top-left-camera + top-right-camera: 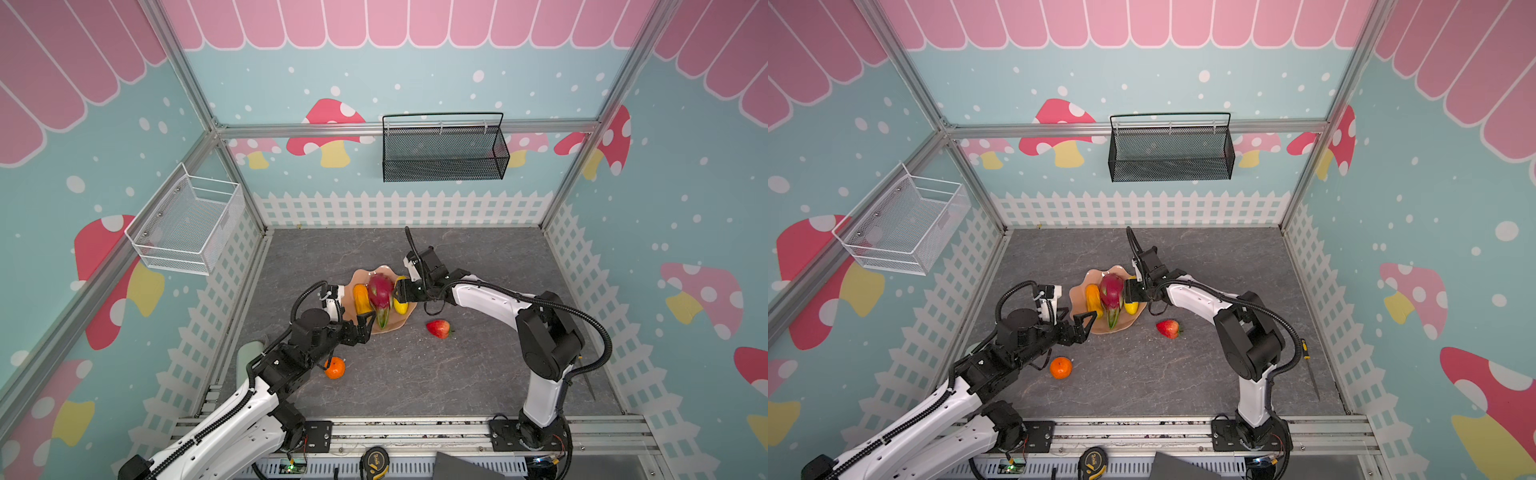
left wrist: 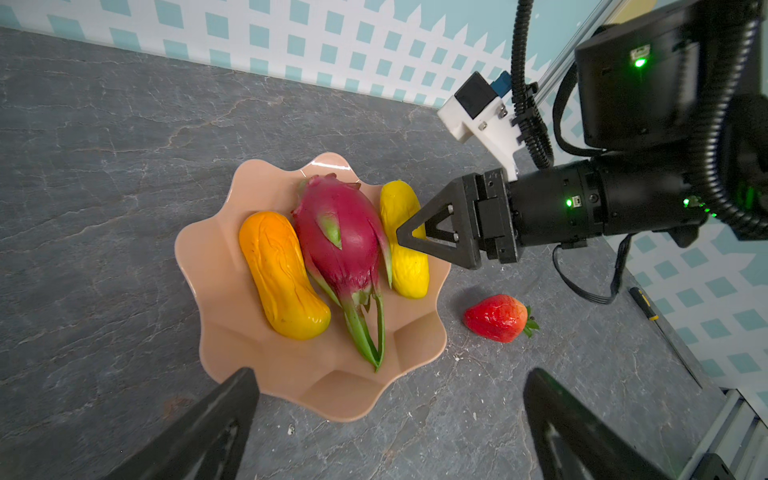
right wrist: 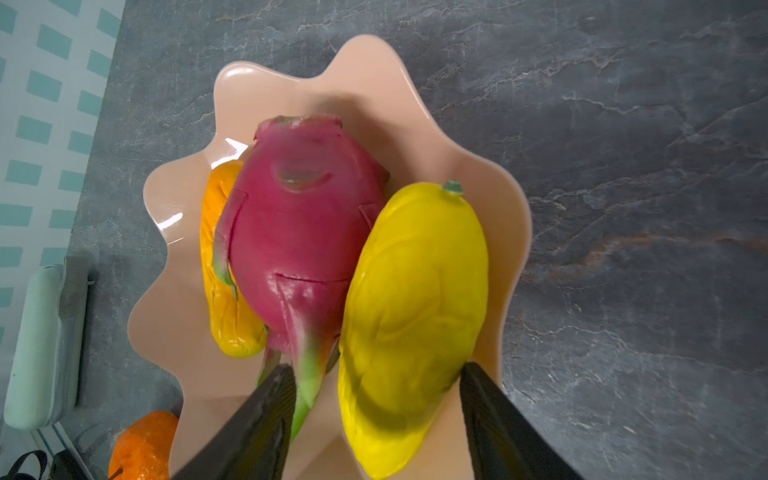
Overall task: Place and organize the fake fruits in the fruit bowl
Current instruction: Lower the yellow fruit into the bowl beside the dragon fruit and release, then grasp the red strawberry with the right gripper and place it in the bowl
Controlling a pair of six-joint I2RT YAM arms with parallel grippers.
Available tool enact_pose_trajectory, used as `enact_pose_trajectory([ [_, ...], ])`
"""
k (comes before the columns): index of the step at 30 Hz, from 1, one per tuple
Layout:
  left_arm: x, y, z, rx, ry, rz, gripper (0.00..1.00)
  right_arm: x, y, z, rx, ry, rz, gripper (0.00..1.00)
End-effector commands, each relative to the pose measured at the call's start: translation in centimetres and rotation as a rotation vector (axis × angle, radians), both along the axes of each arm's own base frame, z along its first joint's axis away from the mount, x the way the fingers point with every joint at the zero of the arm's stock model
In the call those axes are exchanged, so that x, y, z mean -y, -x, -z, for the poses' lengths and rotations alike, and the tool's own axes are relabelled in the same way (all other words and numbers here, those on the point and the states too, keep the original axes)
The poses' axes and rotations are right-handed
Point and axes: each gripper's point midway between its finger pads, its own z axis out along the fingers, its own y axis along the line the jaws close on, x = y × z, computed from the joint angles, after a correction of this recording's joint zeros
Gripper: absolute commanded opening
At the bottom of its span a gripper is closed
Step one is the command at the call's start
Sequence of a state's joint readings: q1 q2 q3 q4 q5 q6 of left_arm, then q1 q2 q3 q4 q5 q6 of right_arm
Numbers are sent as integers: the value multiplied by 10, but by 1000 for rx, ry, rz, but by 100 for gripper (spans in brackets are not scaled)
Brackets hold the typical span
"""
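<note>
Fruit bowl (image 1: 397,325) sits mid-frame on the worktop; we find the strawberry (image 1: 438,328) just lower right, nearer the right gripper (image 3: 378,370), jaws parted astride the yellow fruit (image 3: 415,291); left gripper (image 2: 390,376) jaws spread, empty.

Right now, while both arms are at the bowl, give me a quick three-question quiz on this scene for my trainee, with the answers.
1. How many fruits lie in the fruit bowl? A) two B) three C) five
2. True or false: the jaws of the right gripper straddle one end of the yellow bumpy fruit.
3. Which fruits lie outside the bowl?

Key: 1 B. 2 true. 3 the strawberry and the orange.
</note>
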State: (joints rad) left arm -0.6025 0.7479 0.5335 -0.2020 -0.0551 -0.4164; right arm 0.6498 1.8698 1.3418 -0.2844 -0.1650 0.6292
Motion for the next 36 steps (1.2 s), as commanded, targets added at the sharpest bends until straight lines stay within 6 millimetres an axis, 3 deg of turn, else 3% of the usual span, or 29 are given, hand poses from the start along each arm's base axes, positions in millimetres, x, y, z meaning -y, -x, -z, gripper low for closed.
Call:
enact_pose_trajectory([
  [1,-1,2,5,-22,5,-2,100,3,-1,-9,40,19,-2,67],
  [7,5,5,7,-31,1,38,100,40,2,-32,119,124,78,81],
  [12,20,11,11,-40,6,136,100,76,27,-34,135,197,79,91],
  [17,27,12,7,-5,23,176,100,104,66,4,45,326,-37,94],
  [20,31,10,7,-1,32,183,100,109,83,24,-7,342,-80,94],
  [24,35,9,8,-15,36,191,100,110,91,33,-27,337,-105,94],
  [36,38,7,11,-20,42,186,100,114,84,61,-69,426,-115,87],
])
